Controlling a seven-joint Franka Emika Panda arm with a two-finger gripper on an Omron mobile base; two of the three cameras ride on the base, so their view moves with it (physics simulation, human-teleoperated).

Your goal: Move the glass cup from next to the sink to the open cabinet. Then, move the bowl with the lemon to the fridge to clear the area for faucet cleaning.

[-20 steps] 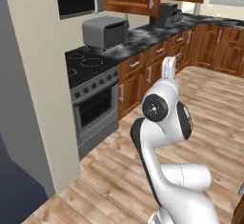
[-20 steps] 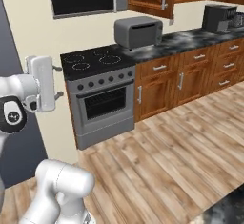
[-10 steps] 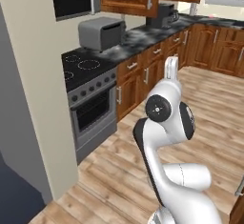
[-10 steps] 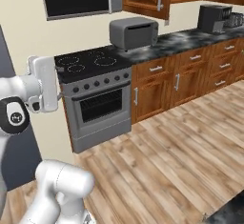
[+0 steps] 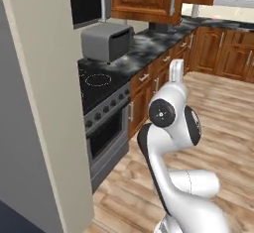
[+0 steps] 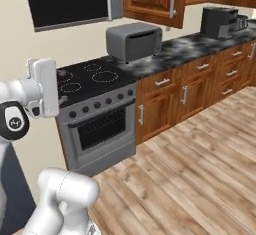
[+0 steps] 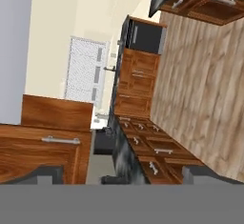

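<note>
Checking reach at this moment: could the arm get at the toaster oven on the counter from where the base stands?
Probably not yet. The toaster oven sits at the back of the counter, beyond the stove, and open floor separates the folded arm from both.

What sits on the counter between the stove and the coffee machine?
A grey boxy toaster oven stands right beside the stove; then bare dark stone counter up to the coffee machine, right base view.

Home kitchen. Black stove with oven, grey toaster oven on dark marbled tabletop. Wooden cupboards, plank floor.
</note>
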